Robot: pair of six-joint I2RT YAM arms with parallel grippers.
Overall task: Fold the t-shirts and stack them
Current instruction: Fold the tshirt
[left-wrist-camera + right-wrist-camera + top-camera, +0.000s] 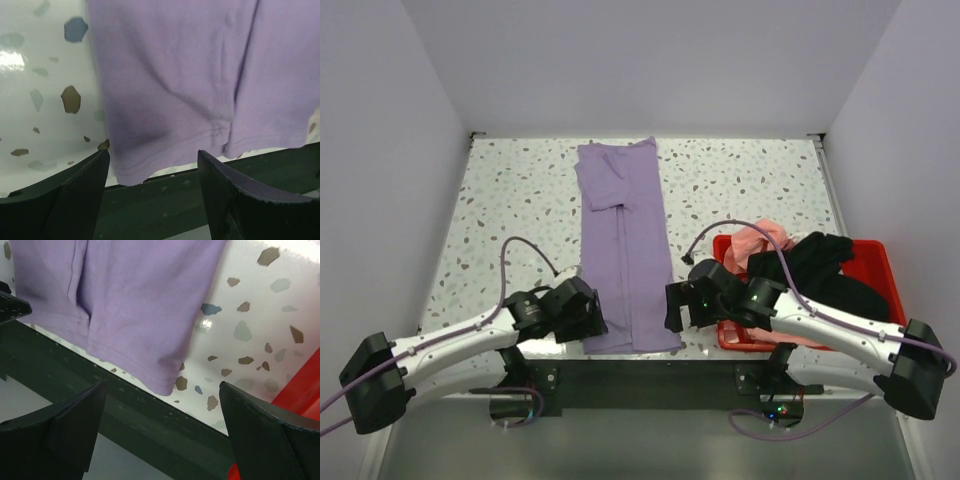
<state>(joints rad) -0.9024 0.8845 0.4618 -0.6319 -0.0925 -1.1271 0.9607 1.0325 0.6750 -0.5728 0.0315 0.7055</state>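
**A:** Where is the purple shirt (625,250)?

**B:** Flat on the speckled bench (520,200), folded lengthwise into a long narrow strip. It runs from the far edge to the near edge. A sleeve is tucked over at the far end. The hem lies at the near edge and mostly stops just short of the dark rail (165,200) along the front.

**A:** And the left pincer (152,155)?

**B:** It is low at the strip's near left corner. Its jaws stand apart and nothing is pinched between them. From its wrist camera, the hem shows in the gap, beyond the fingertips.

**A:** What about the right pincer (162,387)?

**B:** It mirrors the left, at the near right corner. The jaws are spread wide and hold nothing. The corner of the hem sits between the two fingers in its own view, clear of both.

**A:** Where are the other shirts?

**B:** They are in the red bin (875,262) at the right side of the bench, beside the right arm. A pink shirt (755,240) is bunched at the bin's far left corner and spills over the rim. A black shirt (820,265) is heaped next to it and covers most of the middle.
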